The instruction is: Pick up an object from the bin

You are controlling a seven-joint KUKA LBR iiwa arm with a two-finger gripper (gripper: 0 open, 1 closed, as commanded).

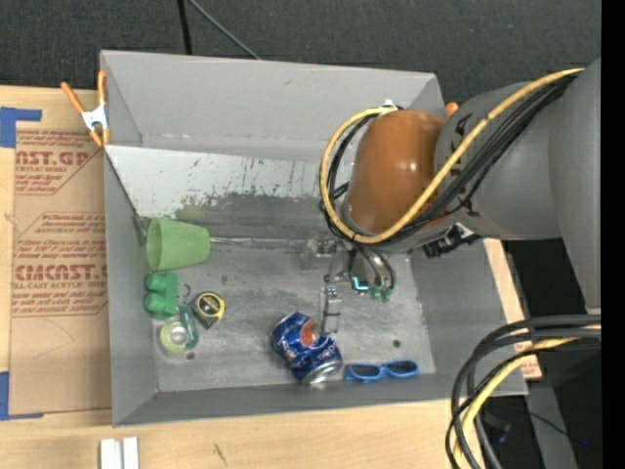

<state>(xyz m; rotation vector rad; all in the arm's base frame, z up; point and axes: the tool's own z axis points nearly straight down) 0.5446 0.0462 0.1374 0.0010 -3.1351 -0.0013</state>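
Observation:
My gripper [354, 299] hangs below the orange cover in the right middle of the bin. It is open, with nothing between its fingers. The left fingertip [332, 317] is just above the upper edge of a crushed blue drink can [306, 348], which lies near the bin's front wall. Blue sunglasses [382, 370] lie right of the can, against the front wall.
A green plastic cup [177, 244] lies on its side at the left. Below it are a green toy [160, 294], a yellow and black tape measure [208, 307] and a clear tape roll [177, 337]. The arm and its cables cover the bin's right side.

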